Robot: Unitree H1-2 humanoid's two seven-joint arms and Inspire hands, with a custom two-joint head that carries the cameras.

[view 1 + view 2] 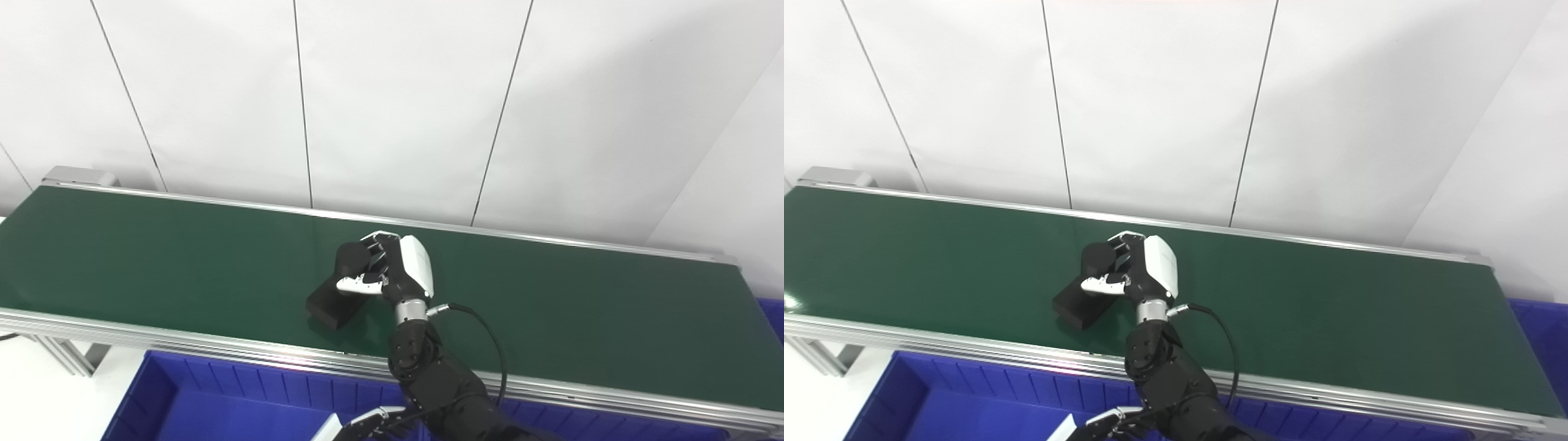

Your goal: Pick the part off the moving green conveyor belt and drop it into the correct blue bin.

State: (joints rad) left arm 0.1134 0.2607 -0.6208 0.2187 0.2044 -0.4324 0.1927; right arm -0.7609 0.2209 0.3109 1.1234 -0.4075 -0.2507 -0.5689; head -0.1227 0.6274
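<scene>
A black block-shaped part (pixel 331 303) lies slantwise on the green conveyor belt (pixel 153 257), near its front rail. My right hand (pixel 392 269) reaches over the rail from below. Its fingers curl over the part's far end and its thumb presses across the top, so it is shut on the part. The part's near end still looks to be resting on the belt. Only a sliver of my left hand (pixel 361 422) shows at the bottom edge, above the blue bin (pixel 184 398); its pose is hidden.
An aluminium rail (pixel 184 343) runs along the belt's front edge, with the large blue bin right below it. A second blue bin (pixel 773 312) peeks in at the far right. White wall panels stand behind the belt. A black cable (pixel 490 349) loops off the right wrist.
</scene>
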